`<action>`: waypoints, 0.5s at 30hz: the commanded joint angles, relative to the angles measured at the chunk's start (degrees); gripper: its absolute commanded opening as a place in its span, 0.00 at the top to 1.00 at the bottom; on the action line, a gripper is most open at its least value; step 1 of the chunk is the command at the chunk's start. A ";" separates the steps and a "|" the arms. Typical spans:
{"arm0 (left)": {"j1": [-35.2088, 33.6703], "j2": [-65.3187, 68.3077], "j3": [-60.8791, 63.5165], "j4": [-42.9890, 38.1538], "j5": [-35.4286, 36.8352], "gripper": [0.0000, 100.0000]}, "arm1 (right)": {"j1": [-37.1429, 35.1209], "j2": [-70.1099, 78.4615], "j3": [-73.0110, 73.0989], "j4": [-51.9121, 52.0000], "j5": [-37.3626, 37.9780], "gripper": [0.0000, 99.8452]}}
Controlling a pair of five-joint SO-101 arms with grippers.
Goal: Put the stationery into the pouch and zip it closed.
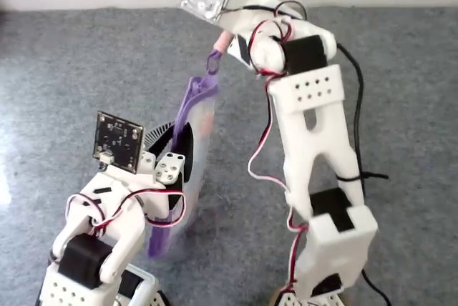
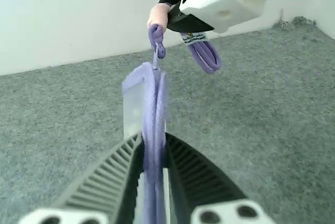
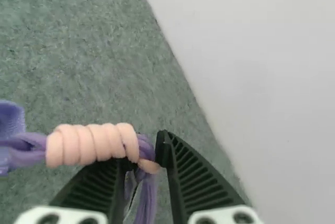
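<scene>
A translucent pouch (image 1: pixel 195 150) with purple zipper trim stands on edge above the grey carpet, stretched between both arms. My left gripper (image 2: pixel 155 153) is shut on the pouch's purple top edge (image 2: pixel 153 130) partway along. At the far end my right gripper (image 3: pixel 146 162) is shut on the zipper pull (image 3: pixel 97 143), a pink wrapped tab on a purple cord. In the high view the right gripper (image 1: pixel 230 45) holds that pull (image 1: pixel 221 43) just past the pouch's far corner. Something orange-pink shows faintly through the pouch wall (image 1: pixel 205 126).
Grey carpet (image 1: pixel 86 70) covers the floor around the arms. A white wall (image 3: pixel 251 67) rises close behind the right gripper. A purple cord loop (image 2: pixel 204 56) hangs under the right gripper in the left wrist view.
</scene>
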 commanded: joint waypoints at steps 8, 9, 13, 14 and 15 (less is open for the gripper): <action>-0.26 -7.21 -3.12 4.31 -0.35 0.99 | 8.66 3.65 -1.14 -4.00 0.44 0.99; -0.44 -7.21 -3.12 4.48 -0.35 0.99 | 8.40 2.95 -2.46 -2.77 0.35 0.99; -0.44 -7.03 -3.03 4.22 -0.35 0.99 | 5.49 -0.40 -8.70 3.56 0.35 0.99; -0.44 -6.86 -3.03 4.22 -0.35 0.99 | 4.97 -1.36 -10.37 5.14 0.35 0.99; -0.44 -6.86 -2.95 4.13 -0.35 0.99 | 4.26 -2.15 -12.04 6.55 0.35 0.99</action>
